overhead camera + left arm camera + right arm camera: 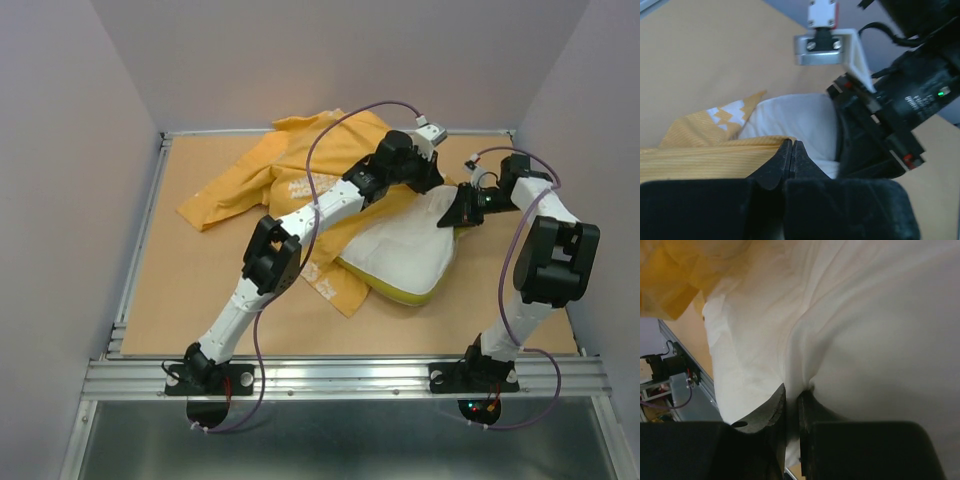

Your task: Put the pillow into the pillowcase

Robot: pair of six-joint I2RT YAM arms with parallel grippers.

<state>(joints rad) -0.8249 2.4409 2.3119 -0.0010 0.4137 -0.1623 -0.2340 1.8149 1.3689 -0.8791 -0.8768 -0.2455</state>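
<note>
Your right claw (792, 390) is clamped on a fold of the pillow (400, 250), which lies on the surface (190, 290) right of centre, against the crumpled pillowcase (280, 175). Your left claw (791, 145) is closed, apparently pinching the pillowcase's edge just beside the pillow.

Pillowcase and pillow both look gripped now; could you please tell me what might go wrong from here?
The left hand seems to pinch only the hem of the pillowcase, so it could slip free when pulled. The right hand holds just a fold of the pillow, which may stretch instead of moving it. The two hands sit close together and might collide.
</note>
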